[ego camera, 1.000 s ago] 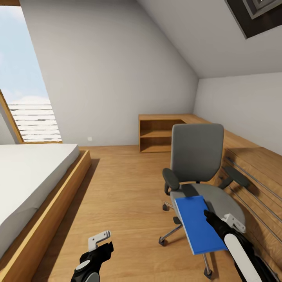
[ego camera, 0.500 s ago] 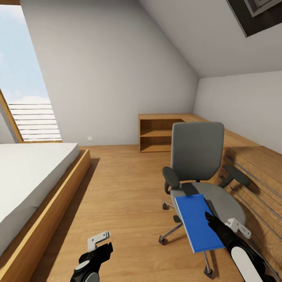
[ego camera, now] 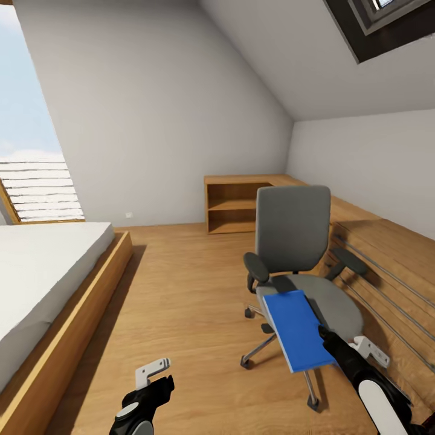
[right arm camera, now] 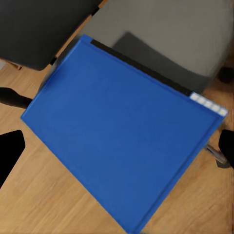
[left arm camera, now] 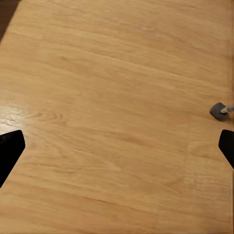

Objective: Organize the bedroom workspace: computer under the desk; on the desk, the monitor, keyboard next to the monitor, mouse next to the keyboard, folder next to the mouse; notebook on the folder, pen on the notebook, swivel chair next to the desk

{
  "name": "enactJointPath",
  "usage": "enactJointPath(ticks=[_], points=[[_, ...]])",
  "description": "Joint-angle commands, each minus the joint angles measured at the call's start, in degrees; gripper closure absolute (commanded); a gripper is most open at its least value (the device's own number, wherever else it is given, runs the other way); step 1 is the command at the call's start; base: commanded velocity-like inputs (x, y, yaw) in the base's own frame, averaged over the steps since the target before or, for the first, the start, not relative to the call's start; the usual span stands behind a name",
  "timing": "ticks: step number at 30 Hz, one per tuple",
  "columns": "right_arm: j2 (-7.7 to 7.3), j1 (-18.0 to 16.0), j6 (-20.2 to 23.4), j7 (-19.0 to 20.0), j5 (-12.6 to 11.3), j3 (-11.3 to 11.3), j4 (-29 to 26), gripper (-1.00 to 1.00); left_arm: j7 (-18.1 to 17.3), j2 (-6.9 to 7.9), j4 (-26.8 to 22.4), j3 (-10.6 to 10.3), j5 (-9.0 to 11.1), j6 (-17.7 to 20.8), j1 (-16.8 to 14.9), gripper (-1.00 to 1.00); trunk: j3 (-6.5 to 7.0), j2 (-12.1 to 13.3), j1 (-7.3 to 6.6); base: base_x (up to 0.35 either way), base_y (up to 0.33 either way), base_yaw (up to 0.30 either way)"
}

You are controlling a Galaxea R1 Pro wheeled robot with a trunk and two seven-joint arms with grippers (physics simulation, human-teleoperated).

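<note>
Here, an attic bedroom with sloped grey walls and a light-wood floor (ego camera: 181, 290).
Swivel chair: the swivel chair (ego camera: 293, 241) stands on the floor beside a low light-wood cabinet (ego camera: 386, 266) along the right wall, its grey back upright and its chrome base on casters.
Folder: the bright-blue folder (ego camera: 297, 329) lies flat on the chair's grey seat, its near end jutting out past the seat's front edge; in the right wrist view the folder (right arm camera: 122, 146) lies over the seat with bare floor under its overhanging corner.
Right claw: the right claw (ego camera: 329, 339) sits at the folder's near right corner; in the right wrist view its dark fingertips (right arm camera: 9, 148) stand wide apart at the two sides of the picture, released, with the folder beyond them.
Left claw: the left claw (ego camera: 158, 377) hangs low over bare floor, well apart from the chair; in the left wrist view its fingertips (left arm camera: 9, 151) are spread wide with nothing between them, and one grey caster (left arm camera: 219, 110) shows at the edge.
Bed: a white mattress on a wooden frame (ego camera: 54, 290) fills the left side.
Far wall: an open wooden shelf unit (ego camera: 232, 208) stands in the corner.
</note>
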Motion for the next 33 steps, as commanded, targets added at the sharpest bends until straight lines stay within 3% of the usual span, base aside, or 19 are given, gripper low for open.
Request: enactJointPath(ticks=[1,11,22,30,33], points=[[0.0,0.0,0.3,-0.3,-0.3,0.0,-0.1,-1.0,0.4,0.05,-0.1,-0.1,0.2,0.2,-0.1,-1.0,-0.04,0.0,-0.01,-0.007,0.019,-0.273],[0.05,0.0,0.3,-0.3,-0.3,-1.2,0.0,-1.0,0.5,0.05,-0.1,-0.1,0.2,0.2,-0.1,-1.0,0.18,0.0,-0.01,-0.001,0.022,-0.284],[0.14,0.0,0.3,-0.3,-0.3,-1.4,0.3,-1.0,0.5,0.05,-0.1,-0.2,0.2,0.2,-0.1,-1.0,0.31,0.0,-0.01,0.0,0.276,-0.282],[0.23,0.0,0.3,-0.3,-0.3,-1.7,0.4,-1.0,0.4,0.06,-0.2,-0.1,0.1,0.2,-0.1,-1.0,0.32,0.0,-0.01,0.024,0.147,-0.035],[0.23,0.0,0.2,-0.2,-0.3,-2.8,0.6,-1.0,0.5,-0.01,-0.5,-0.2,0.1,0.2,-0.1,-1.0,-0.22,-1.2,0.65,0.001,0.004,-0.001]])
